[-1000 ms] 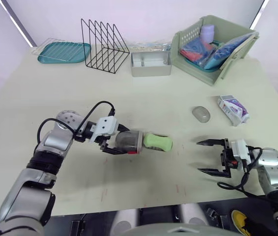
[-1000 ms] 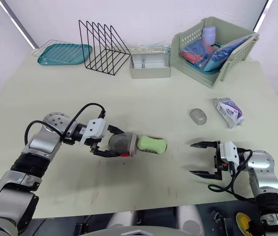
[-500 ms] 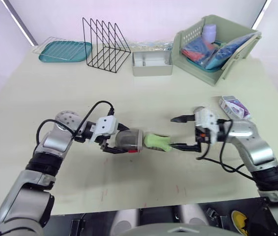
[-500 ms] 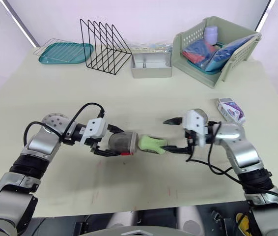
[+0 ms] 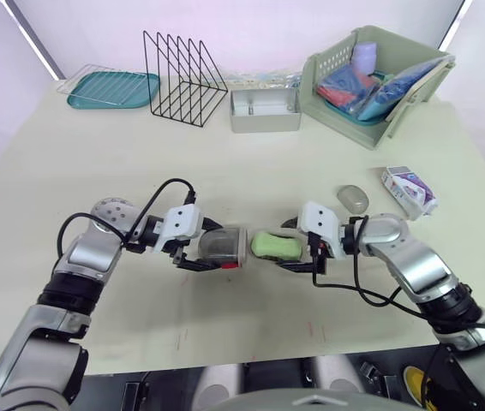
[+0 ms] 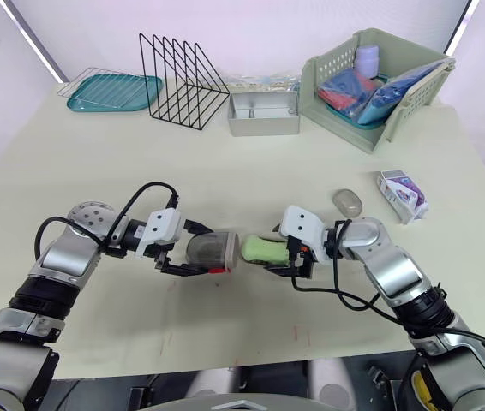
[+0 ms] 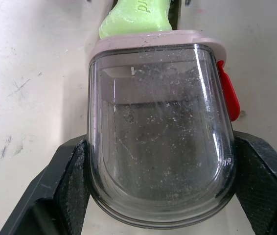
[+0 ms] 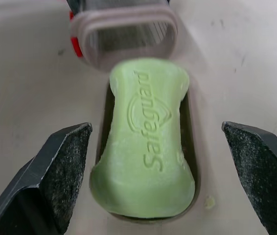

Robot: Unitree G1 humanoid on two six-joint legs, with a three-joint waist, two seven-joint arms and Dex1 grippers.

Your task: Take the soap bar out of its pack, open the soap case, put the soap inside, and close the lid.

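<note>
On the pale table (image 5: 225, 171), the left gripper (image 5: 211, 249) clamped a clear soap case (image 5: 222, 247) that lay on its side, its open mouth turned toward the green soap bar (image 5: 277, 246). The bar lay flat in a shallow tray on the tabletop just beyond that mouth, end-on to the case's pinkish rim; we could not tell whether the two touched. The right gripper (image 5: 287, 247) reached in from the opposite end with its fingers spread wide. One finger stood on each long side of the bar, and the soap sat between them, gripped by neither.

From the head views we saw the arms meeting near the table's middle. The white and purple soap pack (image 5: 408, 189) lay well apart on the robot's right, and a small grey oval piece (image 5: 351, 199) lay between it and the right arm.

The right wrist view gave us what the head views could not. There was bare table between each black finger (image 8: 62, 169) and the soap. The bar's upper face carried raised lettering, and the tray's dark edge ran along both its long sides.

The left wrist view showed black pads (image 7: 67, 183) pressed against both sides of the scuffed case. It also showed a red tab (image 7: 228, 95) on one side near the rim.
</note>
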